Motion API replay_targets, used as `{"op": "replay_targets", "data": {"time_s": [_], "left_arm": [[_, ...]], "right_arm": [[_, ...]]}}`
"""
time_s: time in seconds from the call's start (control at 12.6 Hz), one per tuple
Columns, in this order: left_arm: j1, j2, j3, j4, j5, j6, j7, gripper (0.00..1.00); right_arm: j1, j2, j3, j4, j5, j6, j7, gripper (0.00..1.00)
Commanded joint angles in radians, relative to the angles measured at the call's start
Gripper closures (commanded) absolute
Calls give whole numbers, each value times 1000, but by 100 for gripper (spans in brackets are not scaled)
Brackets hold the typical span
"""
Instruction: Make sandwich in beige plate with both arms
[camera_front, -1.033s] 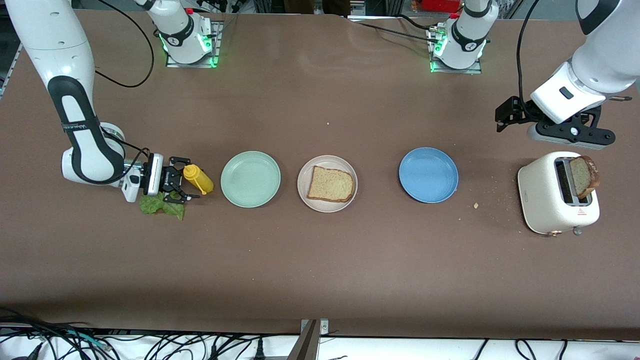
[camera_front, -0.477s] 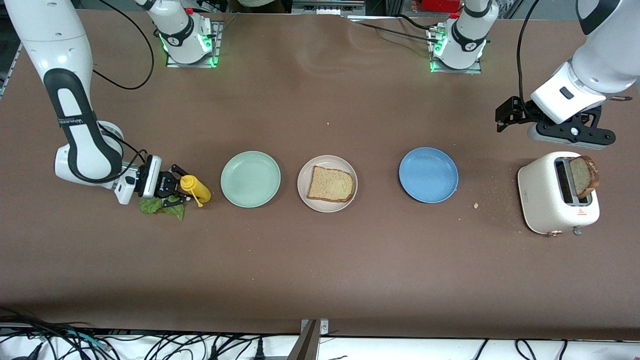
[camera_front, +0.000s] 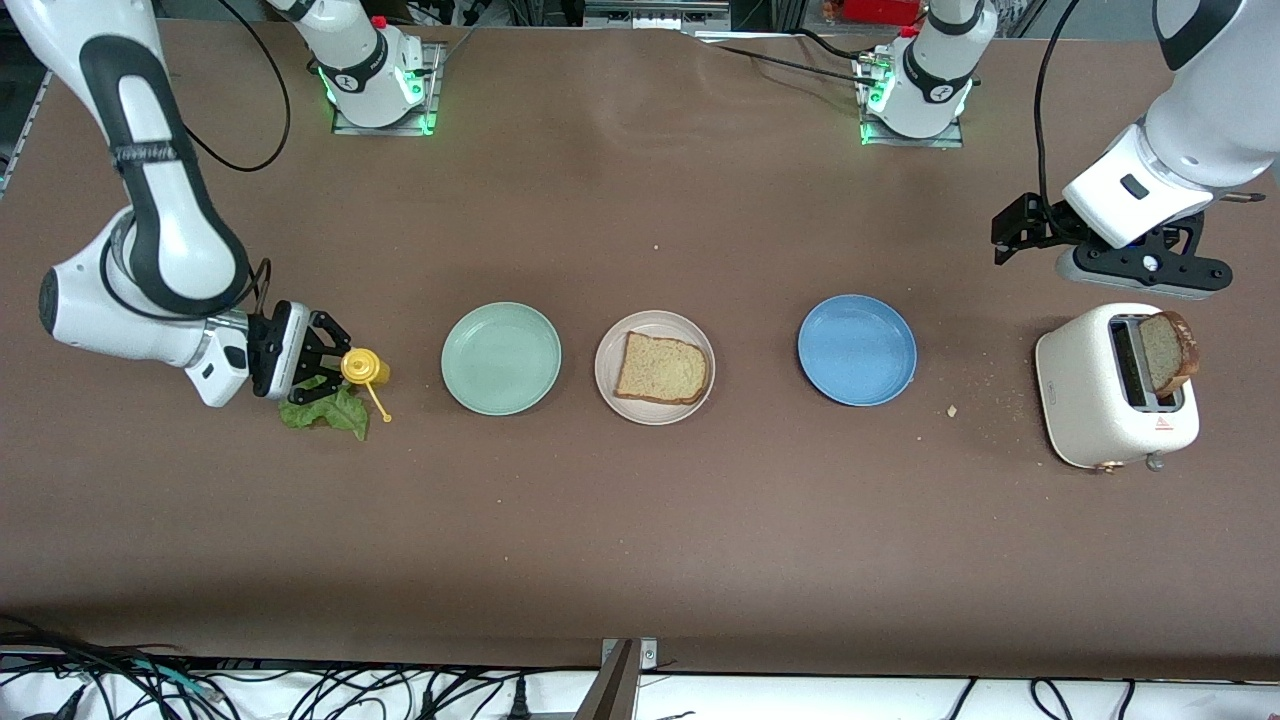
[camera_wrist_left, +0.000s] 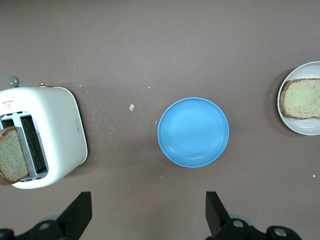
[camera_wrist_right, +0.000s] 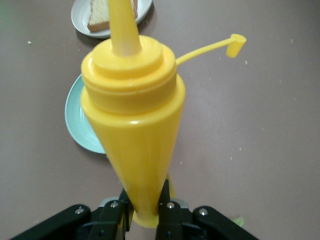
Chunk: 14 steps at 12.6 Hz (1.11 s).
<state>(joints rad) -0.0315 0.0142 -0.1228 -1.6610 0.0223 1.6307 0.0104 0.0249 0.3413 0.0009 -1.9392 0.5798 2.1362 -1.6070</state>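
Front view and right wrist view show right hand (camera_wrist_right: 142, 202) pinching yellow bottle (camera_wrist_right: 132, 115).

arms: glossy white, black bands | cables: black | bases: green lights | claws: black

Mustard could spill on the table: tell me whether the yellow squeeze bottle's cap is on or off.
Off. The yellow squeeze bottle, pinched by the right gripper, has a bare nozzle; its small cap dangles aside on its tether.

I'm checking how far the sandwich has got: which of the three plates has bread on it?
The beige plate, the middle one of the row, holds a bread slice. The mint-green plate toward the right arm's end and the blue plate toward the left arm's end hold nothing.
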Motion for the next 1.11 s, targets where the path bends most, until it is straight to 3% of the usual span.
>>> {"op": "replay_targets", "data": {"time_s": [0.0,0.32,0.56,0.64,0.87,1.03], "left_arm": [[10,-14,-6,-14,-13,3,-3,0],[12,-14,-6,-14,-13,3,-1,0],[13,-14,-6,-14,-13,3,3,0],[13,-14,-5,-14,-13,3,2,0],[13,-14,-6,-14,-13,3,0,0],[13,-14,-6,-14,-13,3,0,0]], "right_arm": [[96,-48,1,-12,-162,7,261,100],[301,-54,-2,0,-384,8,719,100],[481,-9,-7,54,-614,-6,1069,100],[533,7,-13,55,-641,-16,1129,100],[763,120,-135,171,-741,-112,1249,100],[886,211,-212,294,-750,-217,1309,100]]}}
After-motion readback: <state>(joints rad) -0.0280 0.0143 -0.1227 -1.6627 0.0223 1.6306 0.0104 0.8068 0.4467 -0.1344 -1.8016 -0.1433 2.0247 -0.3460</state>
